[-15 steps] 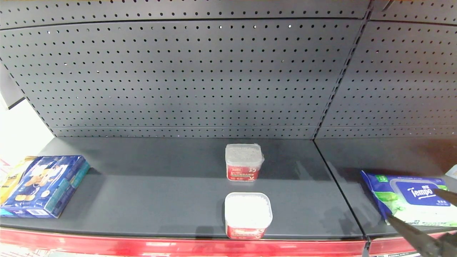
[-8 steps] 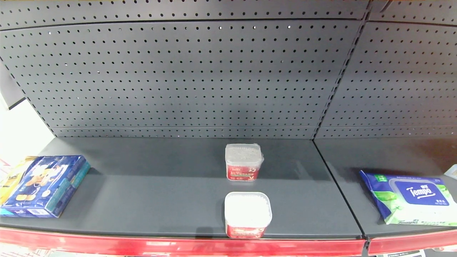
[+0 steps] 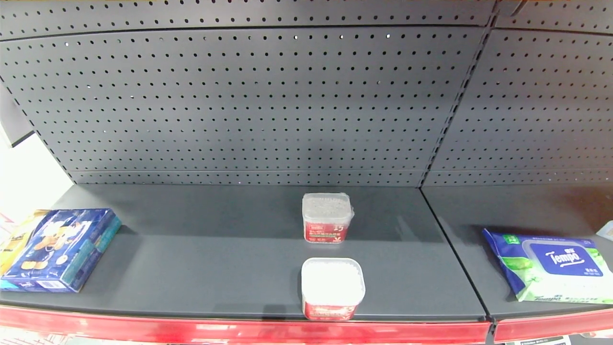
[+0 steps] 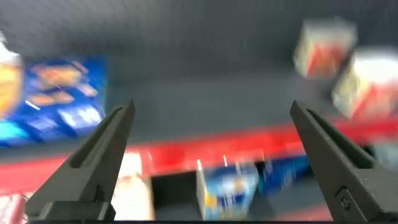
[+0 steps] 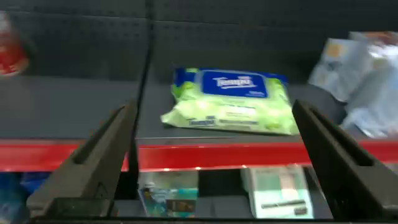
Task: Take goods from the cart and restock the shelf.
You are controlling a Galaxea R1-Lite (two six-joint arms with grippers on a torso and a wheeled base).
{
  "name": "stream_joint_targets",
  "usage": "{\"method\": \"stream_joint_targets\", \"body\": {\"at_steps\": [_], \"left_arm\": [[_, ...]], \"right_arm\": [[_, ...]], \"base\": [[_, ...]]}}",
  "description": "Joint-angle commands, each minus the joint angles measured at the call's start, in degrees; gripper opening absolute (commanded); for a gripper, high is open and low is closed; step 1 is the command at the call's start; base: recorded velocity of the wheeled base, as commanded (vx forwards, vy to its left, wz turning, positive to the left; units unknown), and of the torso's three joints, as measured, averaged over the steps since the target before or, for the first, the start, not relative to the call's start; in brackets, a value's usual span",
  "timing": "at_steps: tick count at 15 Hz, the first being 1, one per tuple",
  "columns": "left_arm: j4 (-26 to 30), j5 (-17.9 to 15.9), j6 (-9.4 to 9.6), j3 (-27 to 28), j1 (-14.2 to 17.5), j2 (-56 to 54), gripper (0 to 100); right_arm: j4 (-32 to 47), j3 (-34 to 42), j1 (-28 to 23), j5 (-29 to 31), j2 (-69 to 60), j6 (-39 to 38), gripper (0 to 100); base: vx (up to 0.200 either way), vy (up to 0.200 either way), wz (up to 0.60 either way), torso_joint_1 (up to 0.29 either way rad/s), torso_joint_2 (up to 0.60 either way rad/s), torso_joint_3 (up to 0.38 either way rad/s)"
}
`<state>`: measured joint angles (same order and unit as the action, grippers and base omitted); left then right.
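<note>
Grey shelf (image 3: 215,268), head view: rear tub (image 3: 327,218) and front tub (image 3: 332,287) mid-shelf, blue box (image 3: 60,249) at left end, wipes (image 3: 555,270) at right.
Left wrist view: left gripper (image 4: 211,107) spread wide, empty, facing shelf front.
Right wrist view: right gripper (image 5: 212,107) likewise wide, empty, facing wipes (image 5: 233,102).
Step, as judged: between placements. Next move calls for fresh item from cart.

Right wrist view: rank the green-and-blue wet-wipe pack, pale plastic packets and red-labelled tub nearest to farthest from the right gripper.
1. Green-and-blue wet-wipe pack, straight ahead.
2. Pale plastic packets, farther back, to the right.
3. Red-labelled tub, far left, past the shelf divider.
</note>
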<state>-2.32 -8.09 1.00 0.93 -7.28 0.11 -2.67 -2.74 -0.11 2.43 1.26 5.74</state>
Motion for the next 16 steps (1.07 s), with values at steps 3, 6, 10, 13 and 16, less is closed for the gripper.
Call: {"method": "stream_joint_targets", "body": {"at_steps": [3, 6, 10, 13, 16], "left_arm": [[-0.14, -0.17, 0.32, -0.84, 1.39, -0.11, 100], [2.14, 9.06, -0.82, -0.93, 3.5, -0.11, 100], [2.58, 6.51, -1.09, -0.84, 2.53, -0.11, 100], [2.49, 7.22, -1.18, -0.84, 2.53, -0.11, 100], [2.49, 7.39, -1.09, -0.84, 2.53, -0.11, 100]], "right_arm": [[4.08, 2.3, 0.02, 1.18, -1.26, -3.72, 100], [3.28, 2.57, 0.02, 5.92, -1.26, -2.31, 100], [3.37, 2.74, 0.11, -3.74, -1.17, -3.02, 100], [3.2, 2.74, 0.11, -2.25, -1.26, -3.54, 100], [3.2, 2.74, 0.11, -0.84, -1.26, -3.72, 100]], "base": [[0.0, 0.0, 0.0, 0.0, 0.0, 0.0], [0.0, 0.0, 0.0, 0.0, 0.0, 0.0], [0.0, 0.0, 0.0, 0.0, 0.0, 0.0], [0.0, 0.0, 0.0, 0.0, 0.0, 0.0], [0.0, 0.0, 0.0, 0.0, 0.0, 0.0]]}}
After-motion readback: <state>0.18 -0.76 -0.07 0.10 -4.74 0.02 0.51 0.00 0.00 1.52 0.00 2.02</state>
